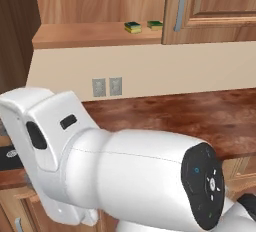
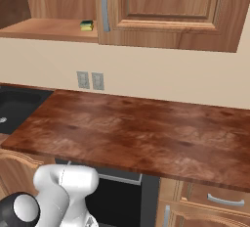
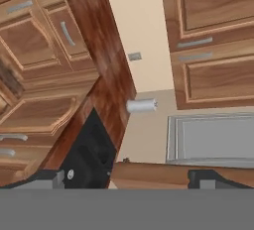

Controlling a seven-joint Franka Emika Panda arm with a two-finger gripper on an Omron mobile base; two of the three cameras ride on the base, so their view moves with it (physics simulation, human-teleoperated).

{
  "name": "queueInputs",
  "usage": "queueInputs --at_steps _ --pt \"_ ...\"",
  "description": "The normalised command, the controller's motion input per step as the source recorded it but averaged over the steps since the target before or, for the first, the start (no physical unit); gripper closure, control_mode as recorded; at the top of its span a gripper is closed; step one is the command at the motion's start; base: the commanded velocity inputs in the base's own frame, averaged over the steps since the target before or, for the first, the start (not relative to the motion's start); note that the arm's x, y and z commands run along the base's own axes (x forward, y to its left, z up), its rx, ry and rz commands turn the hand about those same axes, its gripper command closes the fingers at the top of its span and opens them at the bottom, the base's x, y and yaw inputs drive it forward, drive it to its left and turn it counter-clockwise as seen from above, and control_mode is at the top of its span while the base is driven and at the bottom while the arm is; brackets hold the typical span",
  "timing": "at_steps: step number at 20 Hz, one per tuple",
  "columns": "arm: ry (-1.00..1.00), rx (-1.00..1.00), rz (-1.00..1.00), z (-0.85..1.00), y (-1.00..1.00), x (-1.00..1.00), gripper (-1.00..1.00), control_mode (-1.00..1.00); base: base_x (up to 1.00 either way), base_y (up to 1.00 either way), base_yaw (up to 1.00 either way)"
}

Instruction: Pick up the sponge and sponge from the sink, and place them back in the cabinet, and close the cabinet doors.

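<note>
On the open cabinet [image 1: 95, 35] shelf, set back from its front edge: two sponges, one yellow-sided [image 1: 132, 27], the other [image 1: 154, 25] just right of it, beside the door [image 1: 210, 6]. Sink [image 2: 17, 106]: far left of the table [image 2: 146, 133]. Risk, judged: slight; a door swung shut should clear both sponges. Jaws [image 3: 131, 179]: spread wide, holding and touching nothing, both tips apart.
</note>
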Motion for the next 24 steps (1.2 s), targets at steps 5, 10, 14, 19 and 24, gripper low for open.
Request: queueInputs --at_steps 5,10,14,19,24 --pt "0.0 0.03 -0.05 0.01 0.29 -0.08 -1.0 -1.0 0.0 0.0 0.0" --pt "0.0 0.02 -0.06 0.01 0.33 0.08 -1.0 -1.0 0.0 0.0 0.0" --pt "0.0 0.02 -0.07 0.04 0.33 0.11 -1.0 -1.0 0.0 0.0 0.0" --pt "0.0 0.0 -0.13 0.01 0.32 0.25 -1.0 -1.0 0.0 0.0 0.0" --pt "0.0 0.0 -0.16 0.0 0.15 0.21 -1.0 -1.0 0.0 0.0 0.0"
